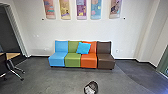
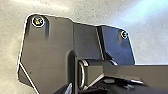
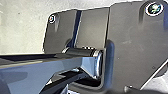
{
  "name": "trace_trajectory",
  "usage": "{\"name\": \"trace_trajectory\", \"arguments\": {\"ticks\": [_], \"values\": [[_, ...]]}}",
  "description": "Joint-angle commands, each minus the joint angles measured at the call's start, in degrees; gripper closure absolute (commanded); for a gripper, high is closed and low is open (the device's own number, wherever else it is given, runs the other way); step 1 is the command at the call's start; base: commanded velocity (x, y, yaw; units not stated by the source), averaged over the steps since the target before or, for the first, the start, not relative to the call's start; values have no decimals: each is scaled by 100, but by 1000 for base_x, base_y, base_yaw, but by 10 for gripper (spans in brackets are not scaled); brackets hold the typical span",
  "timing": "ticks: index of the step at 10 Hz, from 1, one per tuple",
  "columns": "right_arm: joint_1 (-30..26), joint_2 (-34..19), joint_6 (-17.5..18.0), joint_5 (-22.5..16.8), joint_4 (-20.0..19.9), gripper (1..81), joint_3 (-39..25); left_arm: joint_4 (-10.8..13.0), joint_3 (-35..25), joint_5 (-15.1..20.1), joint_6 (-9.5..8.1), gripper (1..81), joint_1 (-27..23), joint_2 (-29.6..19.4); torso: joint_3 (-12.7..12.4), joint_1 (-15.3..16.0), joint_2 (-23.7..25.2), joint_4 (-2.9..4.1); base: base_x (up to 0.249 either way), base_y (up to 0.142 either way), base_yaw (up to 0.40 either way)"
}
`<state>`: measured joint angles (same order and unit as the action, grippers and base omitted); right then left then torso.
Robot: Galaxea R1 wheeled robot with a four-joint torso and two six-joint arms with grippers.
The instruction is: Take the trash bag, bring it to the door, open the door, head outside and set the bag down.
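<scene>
At bottom centre, the likely trash bag (image 1: 91, 88) awaits pickup, needing a low reach; whether the grippers are open, I can't tell.

This looks like an office lounge or waiting area, with a row of blue, green, orange and brown seats (image 1: 72, 61) along a white wall (image 1: 100, 31), a blue cushion (image 1: 83, 48), colourful panels (image 1: 81, 7) hung above, a wood-topped table (image 1: 12, 55) and a grey floor (image 1: 62, 80).

Wall panels (image 1: 81, 9) cut off above, table (image 1: 13, 55) leftward, dark-and-white object (image 1: 91, 88) blurred
</scene>
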<state>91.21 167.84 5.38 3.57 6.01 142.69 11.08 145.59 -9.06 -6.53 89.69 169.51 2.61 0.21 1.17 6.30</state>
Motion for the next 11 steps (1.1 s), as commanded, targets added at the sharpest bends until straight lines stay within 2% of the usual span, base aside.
{"name": "trace_trajectory", "arguments": {"ticks": [1, 11], "values": [[-195, 6, -63, -322, 32, 10, -58, 43, -48, 264, -23, 10, -210, -22, 0, 0, 0, 0, 113, 0, 0], [-168, 6, -63, -314, 32, 10, -58, 43, -48, 264, -23, 10, -210, -4, 0, -13, 0, 0, 114, 0, 0]]}}
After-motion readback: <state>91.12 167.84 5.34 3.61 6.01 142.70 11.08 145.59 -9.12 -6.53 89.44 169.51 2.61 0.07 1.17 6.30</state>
